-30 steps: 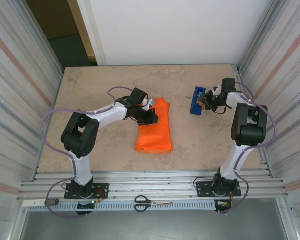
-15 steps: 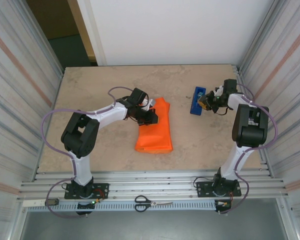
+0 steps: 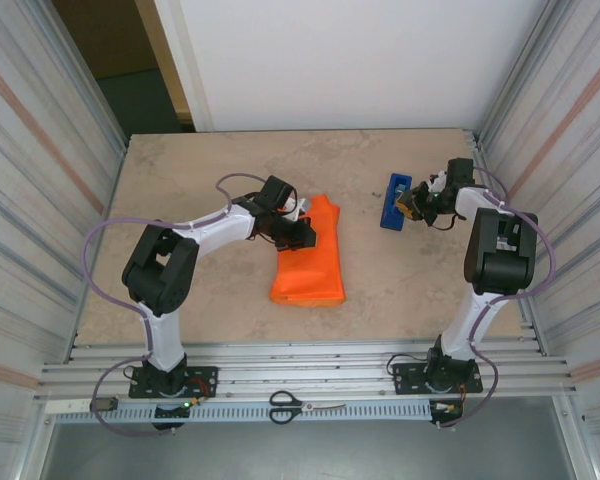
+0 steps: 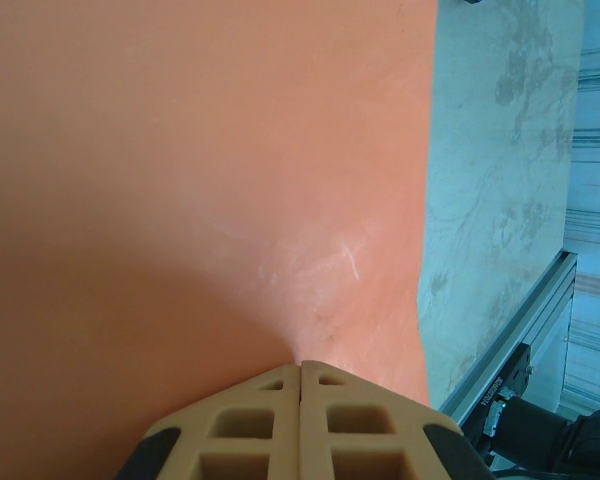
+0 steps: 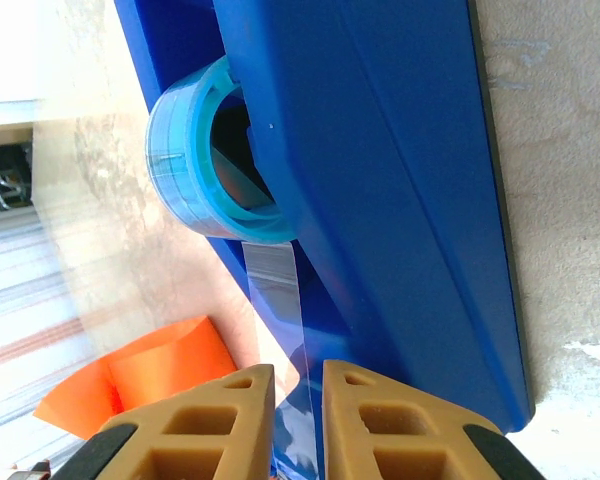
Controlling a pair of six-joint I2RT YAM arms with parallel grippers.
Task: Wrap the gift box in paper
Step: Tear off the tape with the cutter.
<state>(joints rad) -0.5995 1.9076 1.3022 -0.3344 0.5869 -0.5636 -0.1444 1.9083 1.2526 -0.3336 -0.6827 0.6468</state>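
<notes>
On the tabletop [image 3: 210, 170] there is one sheet of paper [image 3: 312, 268], one blue tape dispenser [image 3: 393, 203] and two arms, each ending in one hand. One pair of scissors [image 3: 305, 406] lies on the metal rail at 6 o'clock, between the two arm bases.

The paper is folded into a long orange bundle near the middle of the tabletop, running roughly from 12 to 6 o'clock. From the bundle, the dispenser sits at about 2 o'clock, well apart from it.

The left hand [image 3: 302, 236] rests on the bundle, near its middle. In the left wrist view its two fingers are pressed together with no gap, and the left hand [image 4: 300, 368] has its tips touching the paper [image 4: 180, 180], which dimples slightly around them. Nothing is caught between the fingers.

The right hand [image 3: 412, 206] is just beside the dispenser, at its 3 o'clock. In the right wrist view the right hand [image 5: 298, 372] has its fingers a narrow gap apart. A clear strip of tape [image 5: 275, 290] runs from the one tape roll [image 5: 185, 160] along the dispenser [image 5: 380, 180] and into that gap, close against one finger. I cannot tell whether the fingers actually pinch it. A corner of the paper [image 5: 150, 375] shows at 8 o'clock of that view, well apart from this hand.
</notes>
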